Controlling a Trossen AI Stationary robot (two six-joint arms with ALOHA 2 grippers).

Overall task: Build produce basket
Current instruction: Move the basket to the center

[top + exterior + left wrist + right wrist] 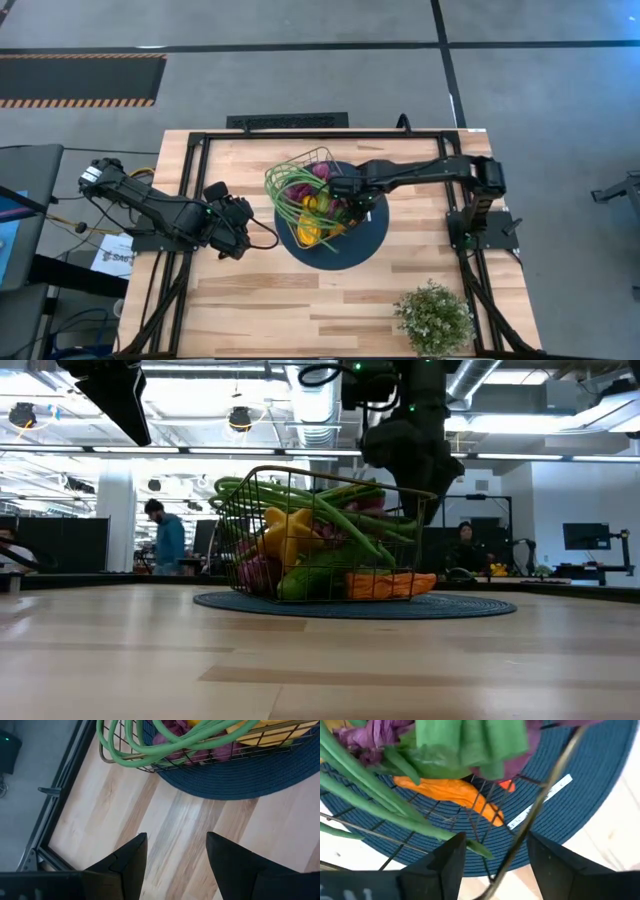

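A pale butcher-block wooden table (250, 300) in a black metal frame stands on grey floor; behind it lies an open workroom with ceiling lights, monitors and a person in a blue top (168, 540). At the table's middle, a round dark blue woven mat (365, 235) carries the square wire-mesh basket (300, 165), tilted and filled with toy produce (312, 208): long green beans, purple grapes, a yellow piece, an orange carrot. The right pincer (345, 207), fingers apart, is over the basket. The left pincer (243, 225) waits beside the mat, fingers apart and empty. A bushy green potted plant (434, 318) sits at the near right corner.

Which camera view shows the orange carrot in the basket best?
The right wrist view: the orange carrot lies close and unobstructed on the mesh. The low view shows it behind the basket wires; the high view only a small patch; the left wrist view none.
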